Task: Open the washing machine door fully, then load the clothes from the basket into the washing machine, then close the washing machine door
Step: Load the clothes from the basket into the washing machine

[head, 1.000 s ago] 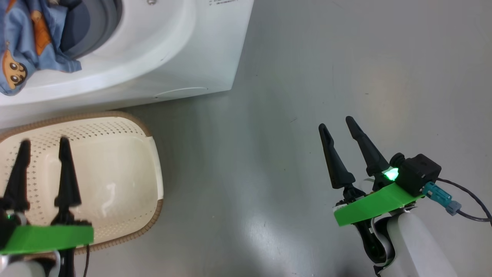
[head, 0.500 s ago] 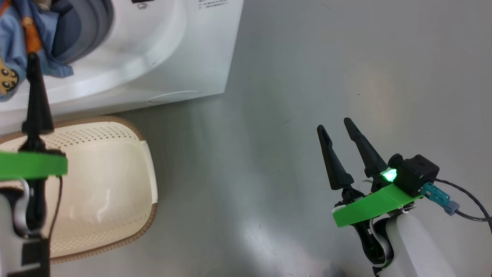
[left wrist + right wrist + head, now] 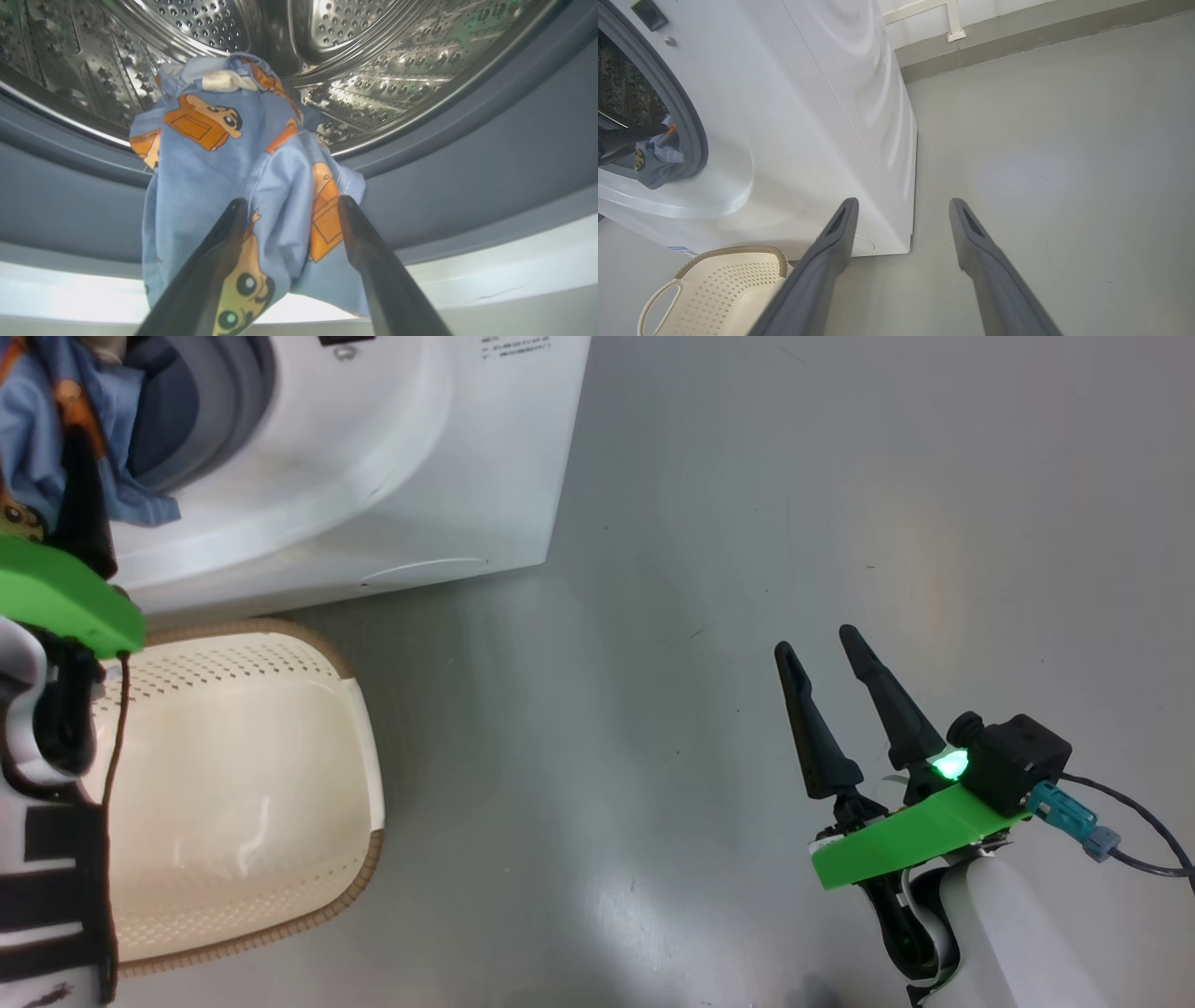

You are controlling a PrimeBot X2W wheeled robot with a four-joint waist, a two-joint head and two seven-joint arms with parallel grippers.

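The left gripper (image 3: 290,201) is held at the mouth of the washing machine (image 3: 392,457), its two fingers spread wide and nothing clamped between them. The clothes (image 3: 210,154) are found straight ahead of it: a blue bundle draped over the grey rubber seal (image 3: 467,186), its upper end lying inside the steel drum (image 3: 373,84) and its lower end hanging out over the white front. The long axis of the bundle is seen to run from the drum outward, roughly in line with the fingers. The hanging end lies between the fingertips in the left wrist view, but whether the fabric is touched cannot be told. The basket (image 3: 243,658) is set on the floor (image 3: 747,523) just in front of the machine, and the part of it in view is bare. The right gripper (image 3: 814,638) is held over the floor, well apart from the machine, likewise spread and empty. The left arm is judged by far the nearer, so an inward move along that axis is called for, by which the hanging end would be brought past the seal and into the drum
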